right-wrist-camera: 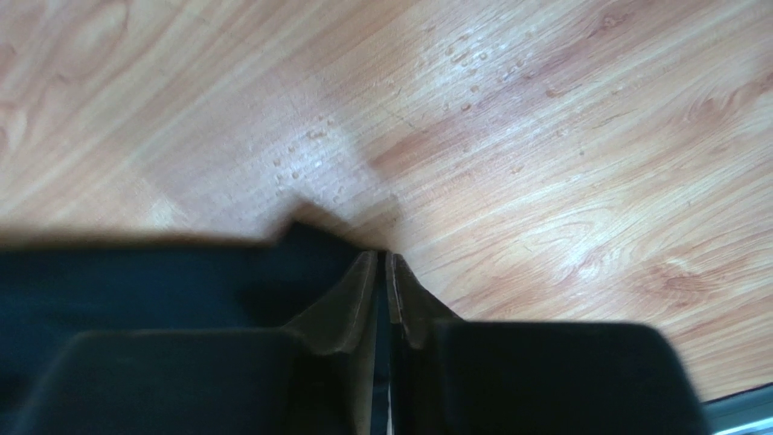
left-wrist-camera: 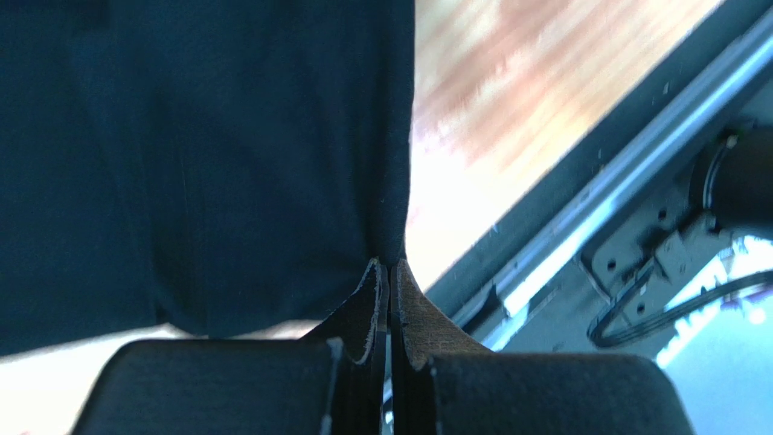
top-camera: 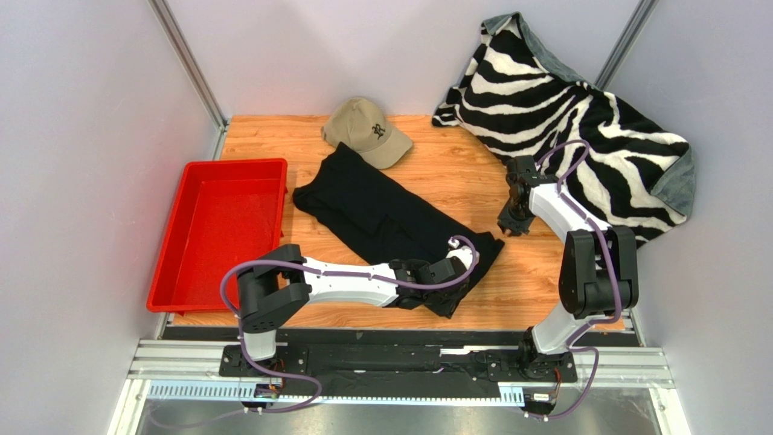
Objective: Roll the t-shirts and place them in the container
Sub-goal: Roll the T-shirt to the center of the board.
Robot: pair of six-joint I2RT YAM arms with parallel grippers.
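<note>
Left gripper (left-wrist-camera: 390,265) pressed tight on the edge of the black t-shirt (top-camera: 381,213)!
The shirt stretches away from that pinch, diagonally across the wooden table (top-camera: 472,172). My right gripper (right-wrist-camera: 383,256) sits low at the shirt's other near corner, fingers almost together with a thin slit between them. Cloth lies just left of the tips, but I can't tell whether they grip it. A tan baseball cap (top-camera: 367,131) rests beyond the shirt's far end, a red tray (top-camera: 227,227) lies well left of my left gripper, and a zebra-striped blanket (top-camera: 581,118) is heaped beyond my right one. Plain pale walls (top-camera: 91,136) close us in.
</note>
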